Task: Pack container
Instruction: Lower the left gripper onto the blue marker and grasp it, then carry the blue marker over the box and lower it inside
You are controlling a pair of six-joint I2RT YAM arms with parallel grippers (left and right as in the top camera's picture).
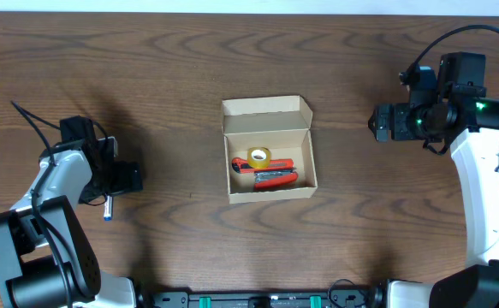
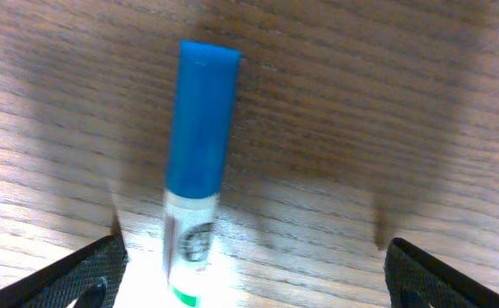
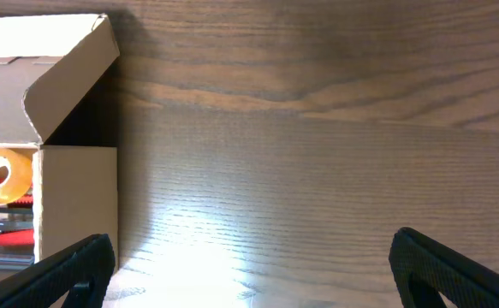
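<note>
Well left of the container (image 1: 266,115), the left gripper (image 2: 258,272) is shown with jaws spread wide over a blue-capped marker (image 2: 199,137), which is not gripped. Right of the container, the right gripper (image 3: 258,269) is likewise held wide and empty. Inside the container, whose lid is open, a tape roll (image 1: 259,157) and a red tool (image 1: 270,174) are seen.
</note>
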